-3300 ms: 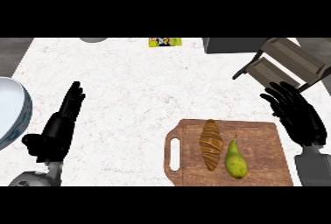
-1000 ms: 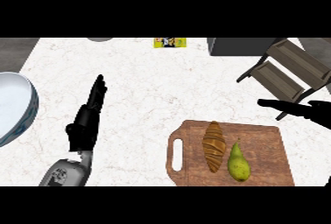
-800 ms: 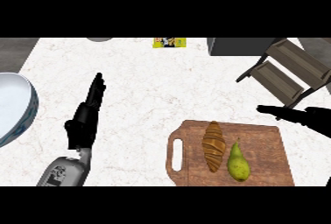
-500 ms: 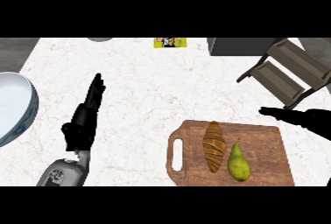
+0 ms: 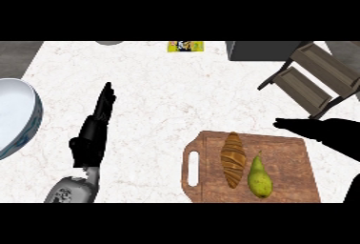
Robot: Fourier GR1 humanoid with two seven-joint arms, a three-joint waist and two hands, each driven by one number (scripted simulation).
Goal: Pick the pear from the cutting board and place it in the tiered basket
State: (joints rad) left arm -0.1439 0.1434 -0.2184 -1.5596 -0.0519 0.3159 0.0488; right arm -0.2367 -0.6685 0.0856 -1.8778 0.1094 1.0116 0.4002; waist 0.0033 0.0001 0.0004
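White marble counter (image 5: 175, 90): bears all items noted below.

Tiered basket (image 5: 313, 78): dark slatted 2-level unit, standing just beyond the right hand, toward the far right of the counter.

Wooden cutting board (image 5: 292, 162): lies directly below and inboard of the right hand; its slotted handle faces the left hand.

White bowl (image 5: 15, 114): at the counter's left edge, outboard of the left hand and apart from it.

Right hand (image 5: 330, 133): fingers straight and together, holding nothing, extended over the board's far right corner.

Left hand (image 5: 95, 131): open, fingers straight and together, edge-on, resting at the left, well apart from the board.

Croissant (image 5: 233, 159): on the board, between the handle and the pear.

Pear (image 5: 259, 177): green, on the board just beside the croissant, stem toward the right hand, not touched by it.
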